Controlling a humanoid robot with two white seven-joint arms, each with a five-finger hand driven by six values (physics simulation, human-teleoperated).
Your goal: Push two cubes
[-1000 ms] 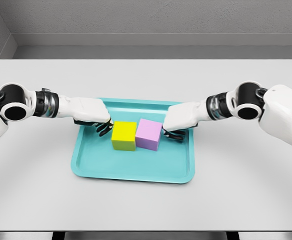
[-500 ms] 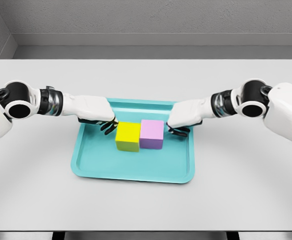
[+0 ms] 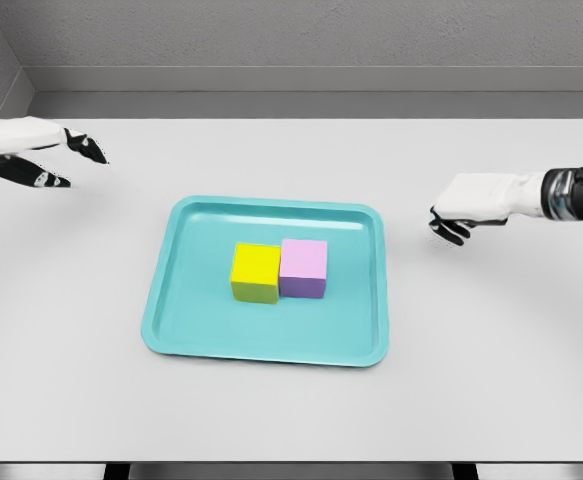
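Observation:
A yellow cube (image 3: 256, 271) and a pink cube (image 3: 303, 267) stand side by side, touching, in the middle of a teal tray (image 3: 204, 343). My left hand (image 3: 49, 154) hovers far to the left of the tray over the table, fingers spread and holding nothing. Right of the tray my right hand (image 3: 457, 214) is off the tray's rim, fingers loosely curled downward, empty. Neither hand touches a cube.
The tray lies on a plain white table (image 3: 291, 420) that runs to a grey back wall. The table's front edge is near the bottom of the picture.
Both hands have drawn back from the cubes, the left far out to the upper left, the right out past the tray's right rim. The cubes stay pressed together.

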